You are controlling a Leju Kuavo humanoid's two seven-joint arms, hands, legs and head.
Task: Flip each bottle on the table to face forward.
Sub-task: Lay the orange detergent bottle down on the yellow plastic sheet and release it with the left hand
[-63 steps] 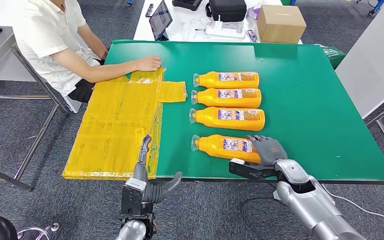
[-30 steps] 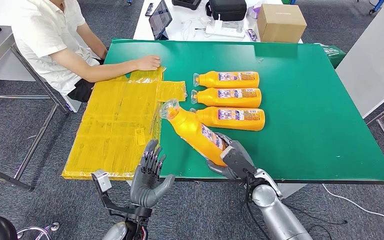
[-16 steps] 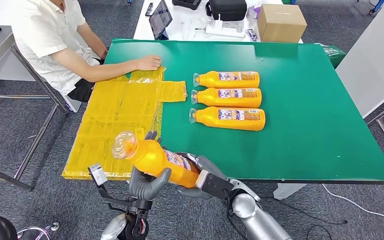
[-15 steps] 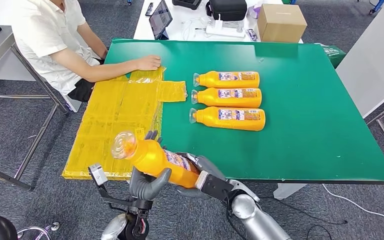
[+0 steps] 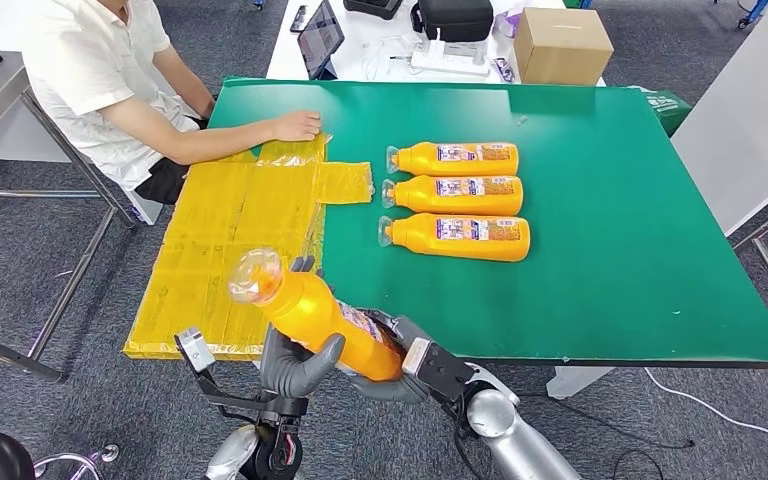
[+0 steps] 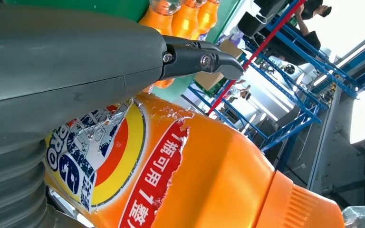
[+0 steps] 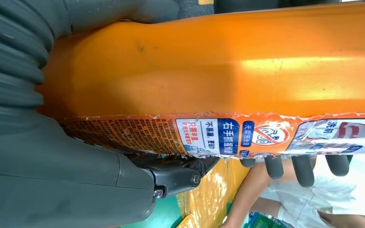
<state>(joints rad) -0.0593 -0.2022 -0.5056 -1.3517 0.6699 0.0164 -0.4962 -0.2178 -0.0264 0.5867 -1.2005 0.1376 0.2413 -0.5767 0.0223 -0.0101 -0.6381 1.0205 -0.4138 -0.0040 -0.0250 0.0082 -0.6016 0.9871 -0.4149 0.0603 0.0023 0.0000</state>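
Head view: the right [image 5: 400, 360] hand holds the raised bottle [image 5: 312, 312], the left still open around it, off the table's [image 5: 620, 250] near edge, cap toward the person [image 5: 110, 70]; 3 bottles [image 5: 457, 194] lie in a row. Left wrist view: a finger reaches out past the label. Right wrist view: fingers [image 7: 304, 168] curl under the bottle.
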